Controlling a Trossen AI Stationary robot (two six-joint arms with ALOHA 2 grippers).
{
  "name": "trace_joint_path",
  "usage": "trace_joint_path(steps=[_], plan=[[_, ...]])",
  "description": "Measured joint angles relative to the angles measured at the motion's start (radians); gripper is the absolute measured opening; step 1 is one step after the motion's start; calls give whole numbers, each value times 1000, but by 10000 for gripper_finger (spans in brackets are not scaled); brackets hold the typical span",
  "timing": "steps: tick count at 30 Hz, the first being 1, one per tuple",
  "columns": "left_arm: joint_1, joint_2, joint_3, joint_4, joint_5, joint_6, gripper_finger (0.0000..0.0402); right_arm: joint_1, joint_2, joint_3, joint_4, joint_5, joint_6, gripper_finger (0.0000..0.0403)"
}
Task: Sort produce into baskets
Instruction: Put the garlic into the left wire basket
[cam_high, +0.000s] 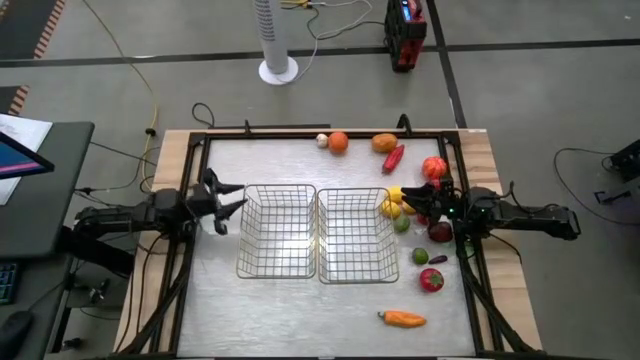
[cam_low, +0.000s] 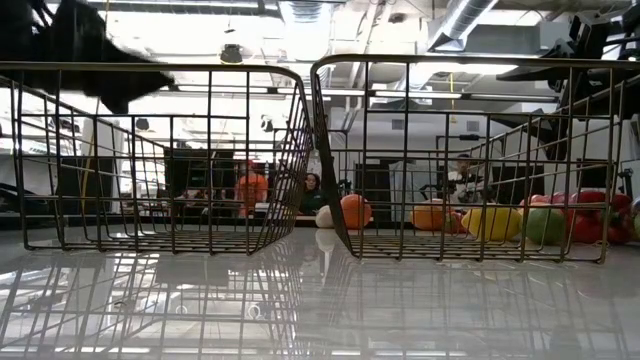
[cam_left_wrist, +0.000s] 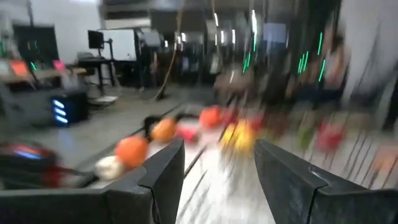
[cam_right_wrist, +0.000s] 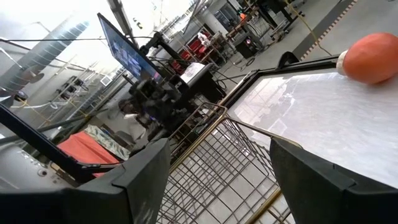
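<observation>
pale tabletop (cam_high: 300, 300) fills a dark frame, and from the left the left gripper (cam_high: 232, 197) hovers at the left basket (cam_high: 277, 231)'s outer edge, fingers apart with nothing between them. both wire baskets sit side by side mid-table, the right basket (cam_high: 357, 236) touching its twin, both without produce inside. most produce (cam_high: 405, 212) lies beyond and right of the right basket, where the right gripper (cam_high: 416, 196) hangs over the pile, fingers spread, holding nothing.
</observation>
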Motion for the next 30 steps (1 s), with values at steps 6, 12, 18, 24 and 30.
trace_joint_path(steps=[6,12,18,24,30], plan=[[0,0,1,285,-143,-391,183,0,0,-1,116,10,139,302],[0,0,2,466,-323,-605,183,0,0,12,217,10,128,302],[0,0,2,440,-400,-798,183,0,0,15,221,-56,127,302],[0,0,2,371,-496,-806,183,1,0,17,237,-100,134,302],[0,0,2,353,-551,-809,183,10,0,17,232,-108,185,302]])
